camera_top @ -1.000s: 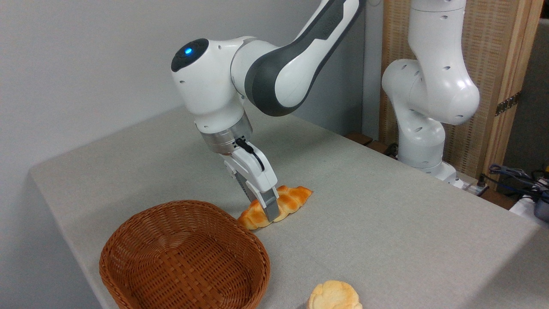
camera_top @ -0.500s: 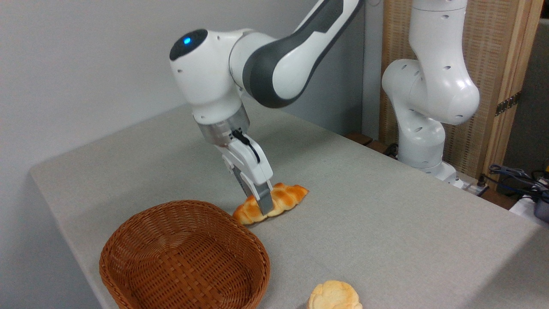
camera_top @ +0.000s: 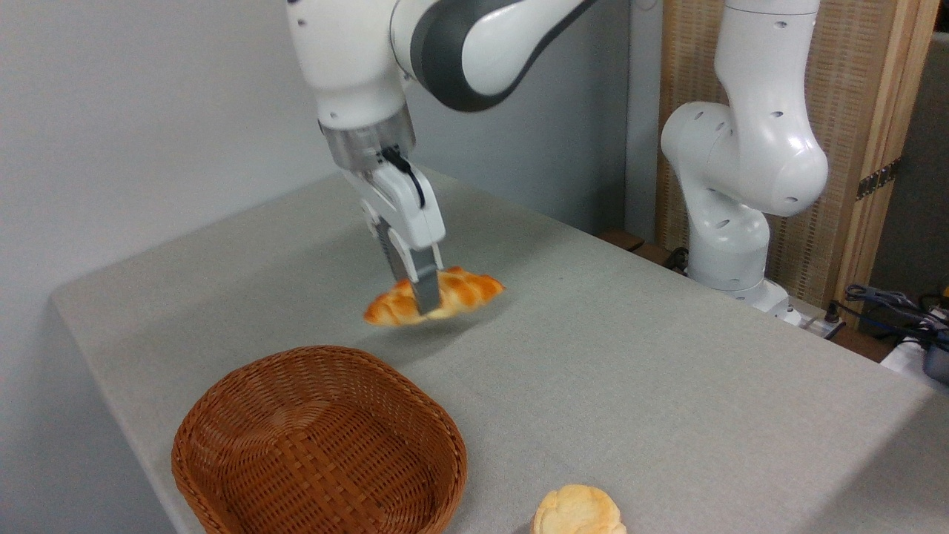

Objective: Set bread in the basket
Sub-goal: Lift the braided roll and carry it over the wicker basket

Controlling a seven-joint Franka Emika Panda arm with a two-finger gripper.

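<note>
- Now that the bread (camera_top: 434, 297) has left the cloth, I count the pick as done: a second ago it lay on the table (camera_top: 630, 371) just beyond the basket's far rim, and now it hangs in the air with its shadow on the cloth below it.
- My gripper (camera_top: 422, 293) is clamped across the loaf's middle, fingers closed against the crust, both tapered ends sticking out left and right, the loaf roughly level.
- I see the arm has risen and drifted slightly left.
- I see the basket (camera_top: 319, 445) sitting empty, nearer the camera and lower left of the loaf, well apart from it.
- I leave the pale round bun (camera_top: 578, 512) at the near edge alone.
- My next job, I judge, is carrying the loaf nearward over the basket, then lowering.
</note>
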